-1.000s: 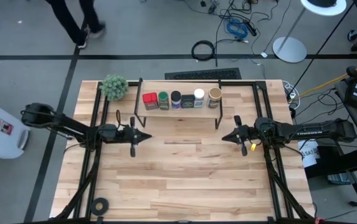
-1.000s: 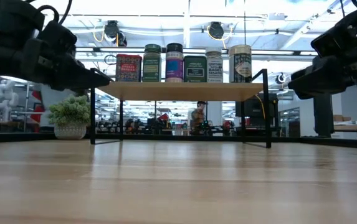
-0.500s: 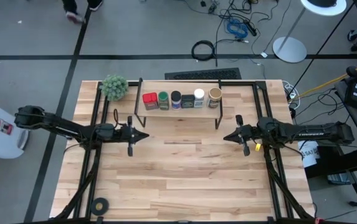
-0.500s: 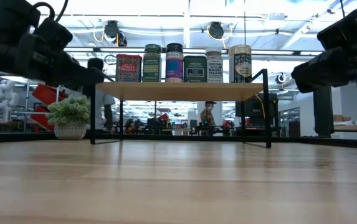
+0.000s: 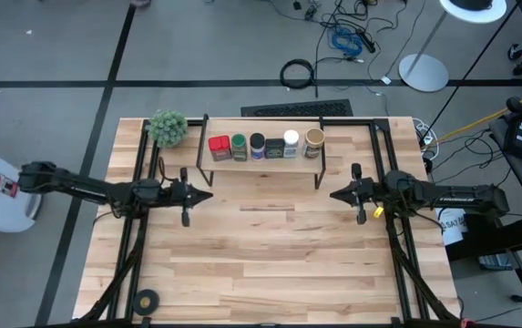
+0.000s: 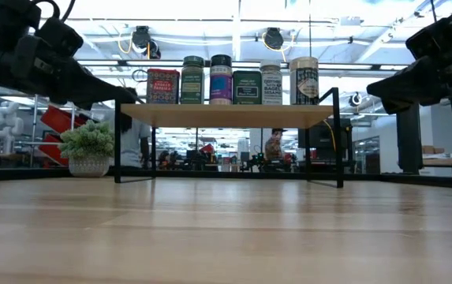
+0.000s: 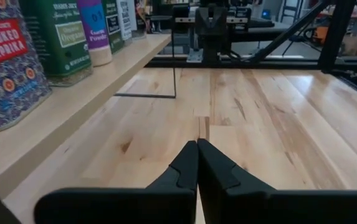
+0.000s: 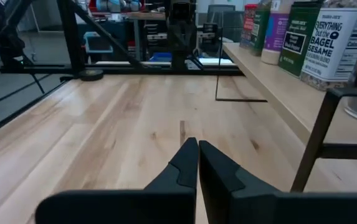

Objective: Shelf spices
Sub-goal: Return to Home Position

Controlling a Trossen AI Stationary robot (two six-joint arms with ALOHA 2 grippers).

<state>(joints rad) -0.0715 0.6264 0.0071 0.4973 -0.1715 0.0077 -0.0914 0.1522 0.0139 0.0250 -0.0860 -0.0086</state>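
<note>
**Spices Lining the Shelf, Grippers Hovering Clear**

High view: six spices (image 5: 257, 144) are standing in a row on the shelf (image 5: 253, 162) at the table's (image 5: 270, 260) far side. The left gripper (image 5: 208, 193) and right gripper (image 5: 333, 194) are hovering off its two ends. A plant ball (image 5: 168, 128) is sitting just beside the shelf, and a tape roll (image 5: 147, 300) is lying near a front corner.

Low view: both arms are hanging above the tabletop.

Wrist views: each gripper's jaws are pressing shut.
</note>
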